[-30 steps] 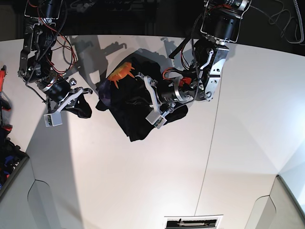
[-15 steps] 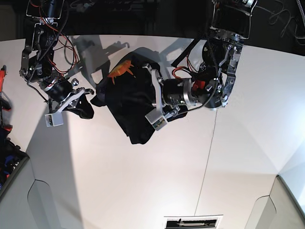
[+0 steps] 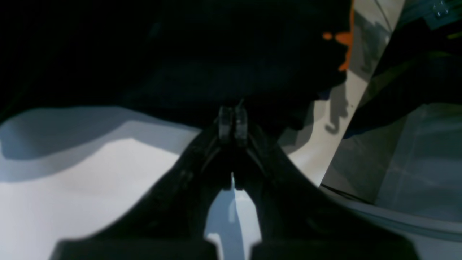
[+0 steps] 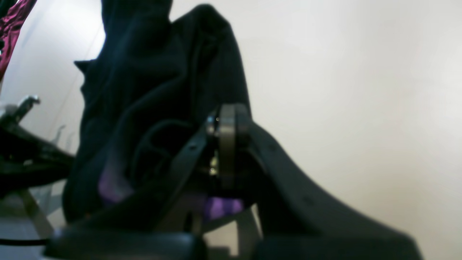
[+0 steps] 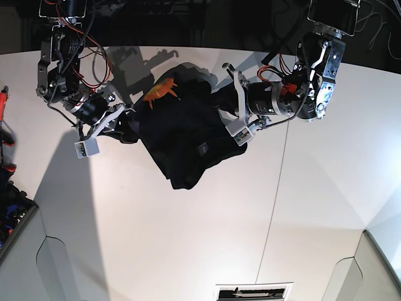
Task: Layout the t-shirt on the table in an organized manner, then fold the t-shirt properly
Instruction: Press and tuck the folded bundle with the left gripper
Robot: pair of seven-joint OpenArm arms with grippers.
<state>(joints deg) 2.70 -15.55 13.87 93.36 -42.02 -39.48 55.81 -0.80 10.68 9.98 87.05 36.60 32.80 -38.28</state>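
Two grippers, left (image 5: 230,120) and right (image 5: 110,119), are shut and empty near opposite edges of the shirt (image 5: 182,141), lying bunched on the far middle of the table (image 5: 156,238); a thin pinch could be slipped under tension, dropping it crumpled.

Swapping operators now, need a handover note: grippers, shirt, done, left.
Left gripper: shut and empty, above one edge of the t-shirt.
Right gripper: shut and empty, near the opposite edge.
T-shirt: bunched and lying between the two arms on the far half of the table, orange print facing the base camera.
Done: nothing yet, shirt still bunched.
Left: spread it flat on the table, then all folds.
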